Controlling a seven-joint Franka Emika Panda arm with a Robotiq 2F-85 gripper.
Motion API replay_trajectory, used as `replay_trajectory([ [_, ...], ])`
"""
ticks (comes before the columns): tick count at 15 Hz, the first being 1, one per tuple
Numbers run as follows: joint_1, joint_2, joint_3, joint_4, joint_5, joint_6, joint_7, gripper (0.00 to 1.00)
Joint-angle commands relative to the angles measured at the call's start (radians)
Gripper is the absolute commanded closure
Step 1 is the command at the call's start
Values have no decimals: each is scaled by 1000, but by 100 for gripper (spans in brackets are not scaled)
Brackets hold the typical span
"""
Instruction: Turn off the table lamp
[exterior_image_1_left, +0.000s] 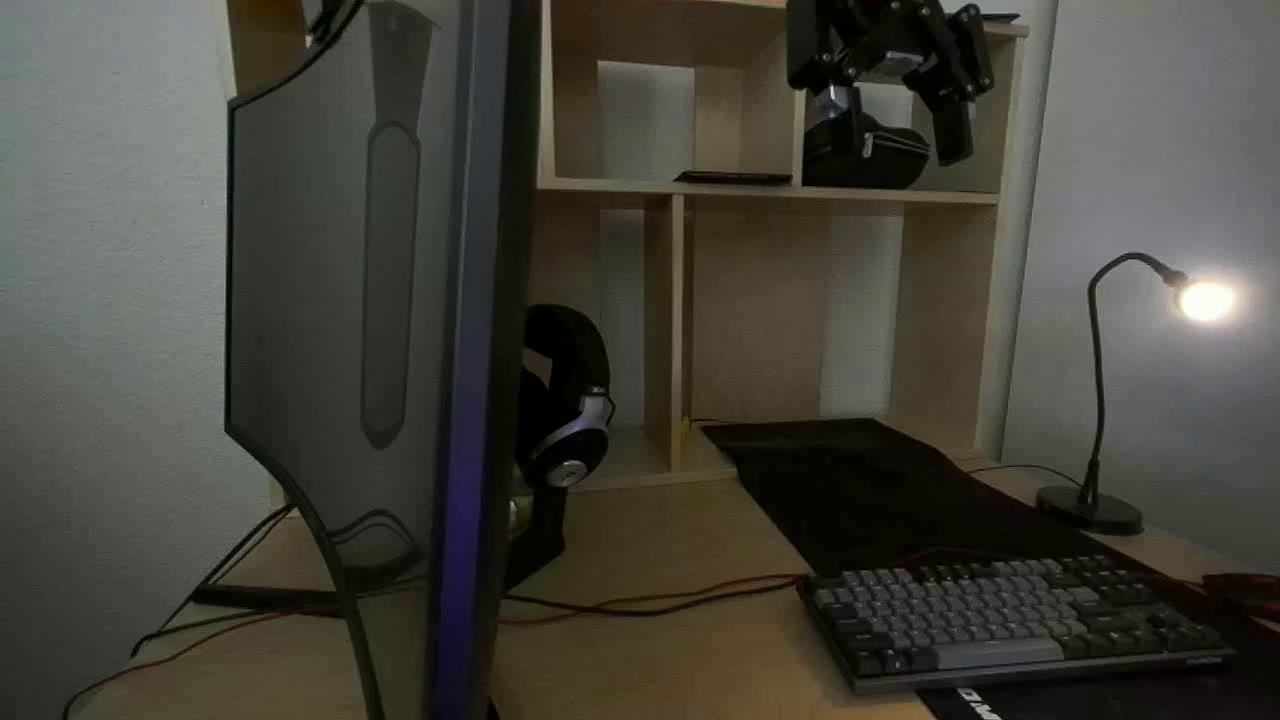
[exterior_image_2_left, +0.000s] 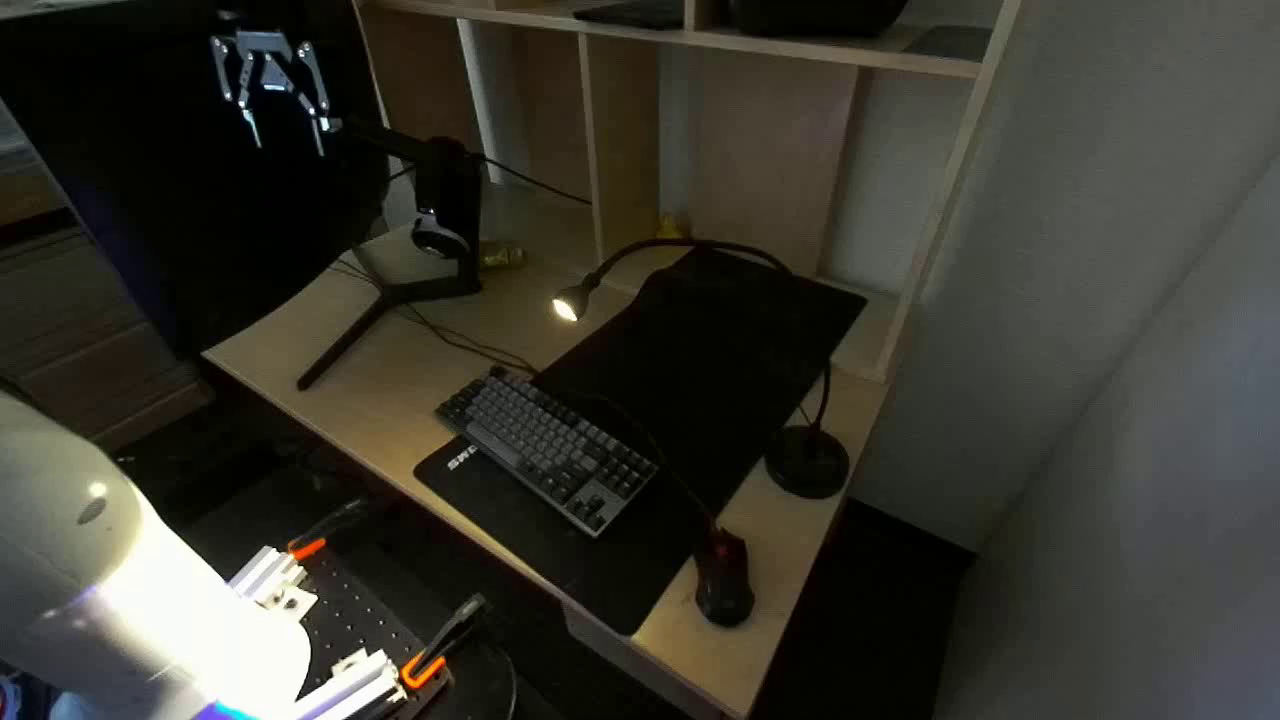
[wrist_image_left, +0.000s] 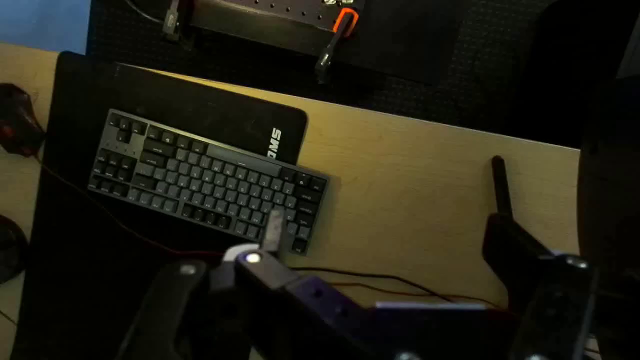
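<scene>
The table lamp is a dark gooseneck lamp (exterior_image_1_left: 1098, 385) with a glowing warm-white head and a round base. It stands upright at the desk's right side in an exterior view, and in an exterior view (exterior_image_2_left: 806, 462) its neck arches over the mat. Only part of its base (wrist_image_left: 10, 249) shows at the left edge of the wrist view. My gripper (exterior_image_1_left: 902, 150) is open and empty, high above the desk and apart from the lamp. It also shows against the dark monitor (exterior_image_2_left: 289, 147). In the wrist view its fingers (wrist_image_left: 386, 186) are wide apart over the desk.
A large monitor (exterior_image_1_left: 310, 280) stands on the desk. A keyboard (exterior_image_2_left: 550, 450) lies on a black mat (exterior_image_2_left: 700, 370), with a corded mouse (exterior_image_2_left: 724, 580) near the lamp base. A wooden shelf unit (exterior_image_1_left: 840, 195) rises at the back, holding a black case (exterior_image_1_left: 890, 160). Headphones (exterior_image_1_left: 572, 400) are behind the monitor.
</scene>
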Motion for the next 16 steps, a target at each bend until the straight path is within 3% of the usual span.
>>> replay_trajectory([
  [1,3,2,-2,4,-1,-3,2,0],
  [3,-59,21,-59,4,-5,70,53,0],
  [5,-88,24,-101,23,20,43,90,0],
  [6,-88,6,-115,25,71,21,110,0],
  [7,-78,7,-97,3,22,49,71,0],
  [10,-93,4,-121,14,60,44,86,0],
  [12,-129,118,-112,49,46,91,221,0],
  [16,-192,288,-183,108,57,214,310,0],
])
